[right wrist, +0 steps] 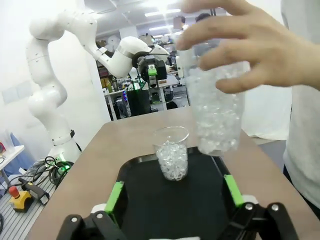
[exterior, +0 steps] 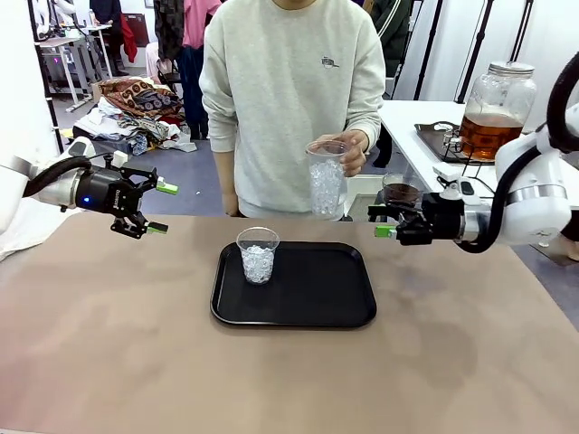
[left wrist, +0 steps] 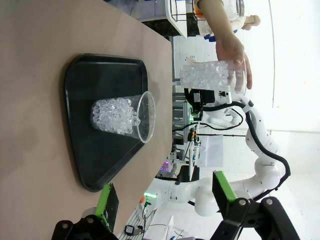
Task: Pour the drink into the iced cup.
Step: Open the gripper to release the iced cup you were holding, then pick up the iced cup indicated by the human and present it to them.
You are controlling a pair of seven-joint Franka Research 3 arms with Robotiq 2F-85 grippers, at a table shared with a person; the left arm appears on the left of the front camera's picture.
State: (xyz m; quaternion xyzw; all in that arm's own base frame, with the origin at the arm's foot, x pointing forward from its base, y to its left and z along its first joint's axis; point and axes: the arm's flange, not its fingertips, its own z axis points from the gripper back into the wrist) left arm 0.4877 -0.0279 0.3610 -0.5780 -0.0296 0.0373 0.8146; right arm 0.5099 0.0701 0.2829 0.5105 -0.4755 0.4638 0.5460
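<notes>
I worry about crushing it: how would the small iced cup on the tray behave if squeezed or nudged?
The cup looks like thin clear plastic, so it probably flexes when squeezed. Ice fills most of it, likely steadying it against tipping. On the smooth black tray it may slide.

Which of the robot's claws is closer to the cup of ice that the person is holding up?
Right. The right gripper hangs open just beside the held cup, slightly lower. The left gripper, also open, is far off, past the tray.
</notes>
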